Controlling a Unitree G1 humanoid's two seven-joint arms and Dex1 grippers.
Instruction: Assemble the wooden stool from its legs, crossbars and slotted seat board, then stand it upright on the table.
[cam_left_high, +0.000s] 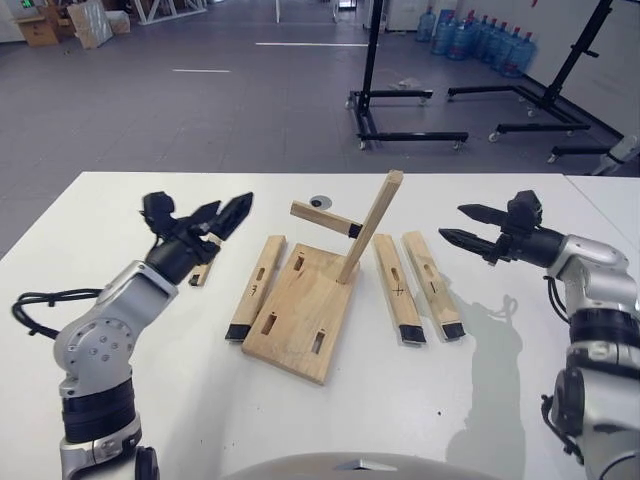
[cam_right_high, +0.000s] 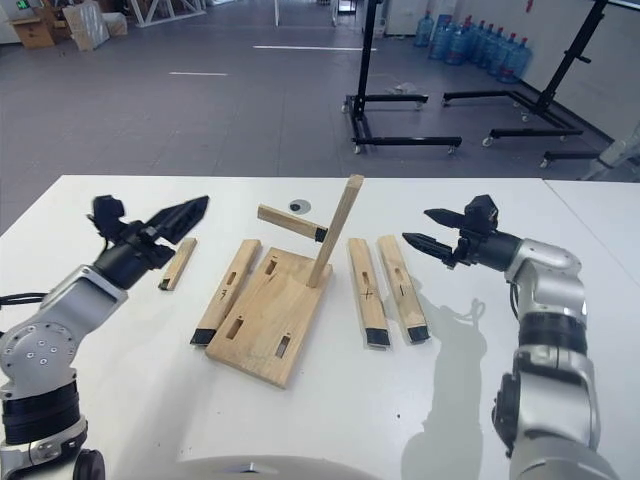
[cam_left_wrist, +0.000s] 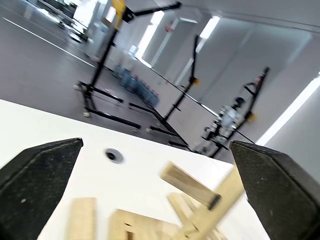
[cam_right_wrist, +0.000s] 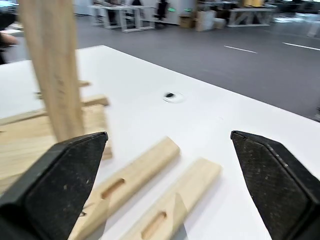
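Observation:
The slotted seat board (cam_left_high: 296, 318) lies flat at the table's middle. One leg (cam_left_high: 372, 228) stands tilted in a slot at its far edge, with a crossbar (cam_left_high: 322, 218) sticking out from it to the left. A loose leg (cam_left_high: 256, 286) lies left of the board, and two more legs (cam_left_high: 397, 288) (cam_left_high: 433, 284) lie to its right. A short crossbar (cam_left_high: 204, 270) rests under my left gripper (cam_left_high: 232, 208), which hovers open and empty left of the board. My right gripper (cam_left_high: 452, 221) hovers open and empty right of the two legs (cam_right_wrist: 135, 175).
A round grommet (cam_left_high: 318, 201) sits in the white table (cam_left_high: 120, 220) behind the board. Beyond the far edge stand black wheeled racks (cam_left_high: 400, 100) and water bottles (cam_left_high: 480, 40) on the floor. The near part of the table is bare.

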